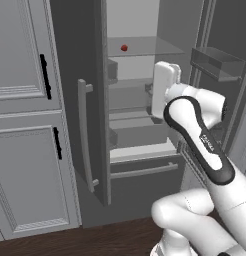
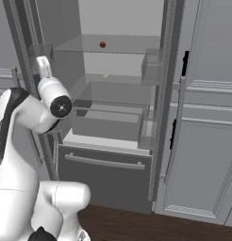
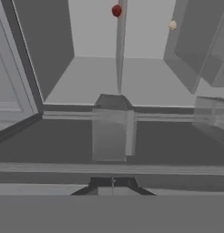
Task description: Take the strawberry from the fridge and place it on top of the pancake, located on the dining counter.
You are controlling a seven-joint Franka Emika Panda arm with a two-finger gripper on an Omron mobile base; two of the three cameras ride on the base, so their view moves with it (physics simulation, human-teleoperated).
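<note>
Fridge (image 1: pixel 145 165): one — you see both its doors swung wide, pale interior exposed.
Strawberry (image 1: pixel 124 48): one, on the fridge's upper glass shelf, well apart from your tool.
Pale yellowish item (image 2: pixel 105 76): one, on the fridge shelf just below the strawberry's.
Gripper (image 3: pixel 113 181): one — fingertips pressed together, pinching nothing, in front of the fridge's open middle.
Cabinets (image 1: pixel 30 125): panelled, light grey, flanking the fridge; two black handles on your left.

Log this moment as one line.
fridge: doors open | strawberry: on upper glass shelf, untouched | hand: shut, empty, facing interior, short of the strawberry
</note>
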